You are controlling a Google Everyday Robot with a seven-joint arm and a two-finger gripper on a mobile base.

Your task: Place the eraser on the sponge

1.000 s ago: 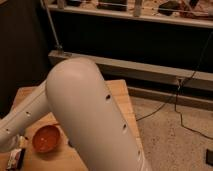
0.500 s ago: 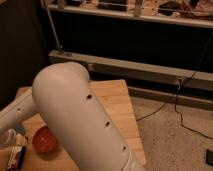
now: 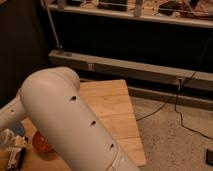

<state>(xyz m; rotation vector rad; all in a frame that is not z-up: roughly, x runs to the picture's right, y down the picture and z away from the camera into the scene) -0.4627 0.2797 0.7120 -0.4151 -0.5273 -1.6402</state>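
Observation:
My big white arm (image 3: 75, 120) fills the lower left of the camera view and covers most of the wooden table (image 3: 112, 102). At the bottom left corner, a narrow block with a white face and dark edges, the eraser (image 3: 16, 156), lies on the table. My gripper (image 3: 10, 140) appears as a pale shape just above the eraser at the left edge, mostly hidden. The sponge is hidden from view.
An orange bowl (image 3: 41, 142) sits right of the eraser, half covered by the arm. The table's right edge drops to a speckled floor (image 3: 170, 140) with black cables. A dark shelf unit with a metal rail (image 3: 130, 67) stands behind the table.
The white arm has swung further left across the view, covering more of the orange bowl and the table's left side.

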